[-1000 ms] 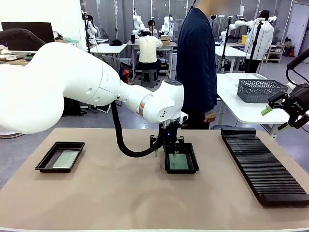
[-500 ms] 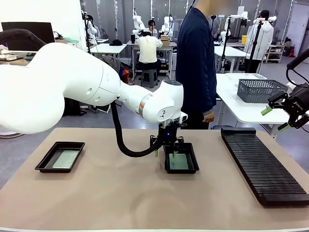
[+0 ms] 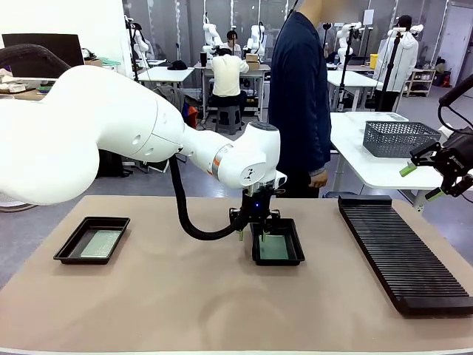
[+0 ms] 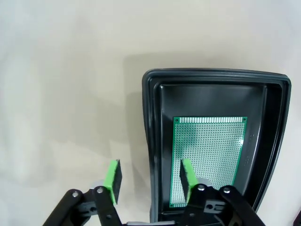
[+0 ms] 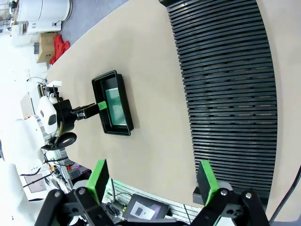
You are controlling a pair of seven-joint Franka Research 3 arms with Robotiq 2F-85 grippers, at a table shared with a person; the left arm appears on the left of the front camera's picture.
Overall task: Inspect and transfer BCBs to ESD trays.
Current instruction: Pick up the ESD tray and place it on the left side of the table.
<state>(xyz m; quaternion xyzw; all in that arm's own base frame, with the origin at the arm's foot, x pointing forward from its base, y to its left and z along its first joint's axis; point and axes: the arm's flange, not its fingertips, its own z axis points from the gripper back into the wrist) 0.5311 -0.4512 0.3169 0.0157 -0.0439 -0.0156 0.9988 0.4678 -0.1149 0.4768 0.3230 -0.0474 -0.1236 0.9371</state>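
Two black ESD trays lie on the table. The middle tray [image 3: 277,244] holds a green BCB [image 3: 273,248], seen close up as a perforated green board [image 4: 207,157] on the tray floor [image 4: 211,96]. The left tray [image 3: 92,239] holds another BCB [image 3: 101,242]. My left gripper [image 3: 256,228] hangs open over the middle tray's left rim [image 4: 151,141], one finger [image 4: 187,176] above the board and the other [image 4: 113,179] outside the tray. My right gripper [image 3: 427,181] is open, raised off the table's right side, holding nothing; from it the middle tray [image 5: 113,109] shows far off.
A long black ribbed rack [image 3: 403,251] lies along the table's right side, also seen as rack [image 5: 225,89]. A person in a dark top [image 3: 299,96] stands at the far edge. A grey mesh basket [image 3: 399,137] sits on a white table behind.
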